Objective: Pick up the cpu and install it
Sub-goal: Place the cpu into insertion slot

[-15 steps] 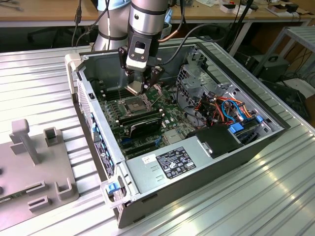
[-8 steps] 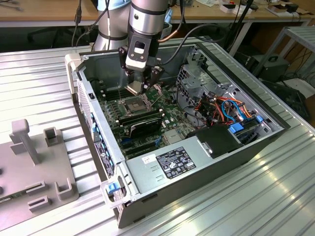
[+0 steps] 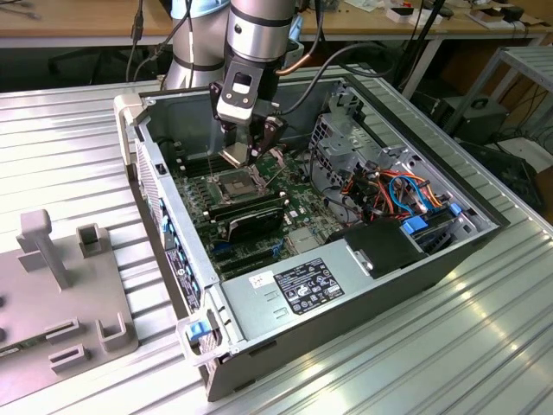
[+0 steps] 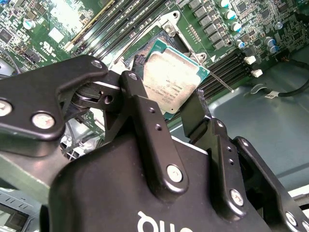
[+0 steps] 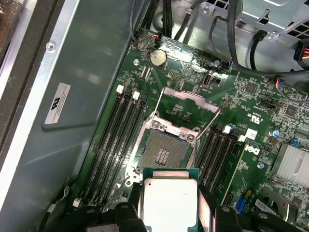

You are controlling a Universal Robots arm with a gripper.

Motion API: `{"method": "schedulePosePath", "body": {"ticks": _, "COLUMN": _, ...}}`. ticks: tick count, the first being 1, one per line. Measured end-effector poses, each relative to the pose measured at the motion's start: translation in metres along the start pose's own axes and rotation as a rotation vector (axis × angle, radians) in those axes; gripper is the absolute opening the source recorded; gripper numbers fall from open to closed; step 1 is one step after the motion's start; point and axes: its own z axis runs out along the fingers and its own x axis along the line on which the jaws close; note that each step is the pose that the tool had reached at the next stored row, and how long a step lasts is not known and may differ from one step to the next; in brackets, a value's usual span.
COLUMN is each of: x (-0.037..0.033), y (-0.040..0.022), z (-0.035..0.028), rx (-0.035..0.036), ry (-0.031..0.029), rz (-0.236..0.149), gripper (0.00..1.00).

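Open computer case (lid off) beside a grey fixture.

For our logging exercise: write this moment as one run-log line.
tool: shut on cpu | cpu: held above socket, not seated | socket: open, empty

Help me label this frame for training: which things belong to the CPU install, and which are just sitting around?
In the job:
cpu, held above the board
gripper, shut on it
open socket

Lying about:
memory slots
coin cell
power supply
grey fixture outside the case
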Motion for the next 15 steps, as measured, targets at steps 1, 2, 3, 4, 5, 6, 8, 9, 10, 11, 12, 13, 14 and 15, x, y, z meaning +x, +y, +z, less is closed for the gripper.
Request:
{"method": "schedulePosePath", "body": {"ticks": 1, "x": 0.0000, "y": 0.0000, "z": 0.0000, "rx": 0.0000, "ry": 0.0000, "rz": 0.000, "gripper": 0.55}}
{"method": "schedulePosePath", "body": {"ticks": 2, "x": 0.0000, "y": 0.0000, "z": 0.0000, "rx": 0.0000, "ry": 0.0000, "rz": 0.000, "gripper": 0.55}}
{"method": "schedulePosePath", "body": {"ticks": 3, "x": 0.0000, "y": 0.0000, "z": 0.0000, "rx": 0.0000, "ry": 0.0000, "rz": 0.000, "gripper": 0.55}}
{"method": "schedulePosePath", "body": {"ticks": 4, "x": 0.0000, "y": 0.0000, "z": 0.0000, "rx": 0.0000, "ry": 0.0000, "rz": 0.000, "gripper": 0.55}}
{"method": "schedulePosePath", "body": {"ticks": 5, "x": 0.0000, "y": 0.0000, "z": 0.0000, "rx": 0.0000, "ry": 0.0000, "rz": 0.000, "gripper": 0.55}}
{"method": "schedulePosePath", "body": {"ticks": 6, "x": 0.0000, "y": 0.0000, "z": 0.0000, "rx": 0.0000, "ry": 0.0000, "rz": 0.000, "gripper": 0.55}}
{"method": "schedulePosePath", "body": {"ticks": 8, "x": 0.0000, "y": 0.0000, "z": 0.0000, "rx": 0.0000, "ry": 0.0000, "rz": 0.000, "gripper": 0.55}}
{"method": "schedulePosePath", "body": {"ticks": 9, "x": 0.0000, "y": 0.0000, "z": 0.0000, "rx": 0.0000, "ry": 0.0000, "rz": 0.001, "gripper": 0.55}}
{"method": "schedulePosePath", "body": {"ticks": 10, "x": 0.0000, "y": 0.0000, "z": 0.0000, "rx": 0.0001, "ry": -0.0001, "rz": 0.003, "gripper": 0.55}}
{"method": "schedulePosePath", "body": {"ticks": 11, "x": 0.0000, "y": 0.0000, "z": 0.0003, "rx": 0.0003, "ry": 0.0002, "rz": 0.015, "gripper": 0.55}}
{"method": "schedulePosePath", "body": {"ticks": 12, "x": 0.0000, "y": 0.0000, "z": 0.0005, "rx": 0.0005, "ry": 0.0003, "rz": 0.030, "gripper": 0.55}}
{"method": "schedulePosePath", "body": {"ticks": 13, "x": 0.0000, "y": 0.0000, "z": 0.0007, "rx": 0.0009, "ry": 0.0005, "rz": 0.049, "gripper": 0.55}}
{"method": "schedulePosePath", "body": {"ticks": 14, "x": 0.0000, "y": 0.0000, "z": 0.0009, "rx": 0.0013, "ry": 0.0005, "rz": 0.065, "gripper": 0.55}}
{"method": "schedulePosePath", "body": {"ticks": 15, "x": 0.0000, "y": 0.0000, "z": 0.0012, "rx": 0.0018, "ry": 0.0008, "rz": 0.091, "gripper": 0.55}}
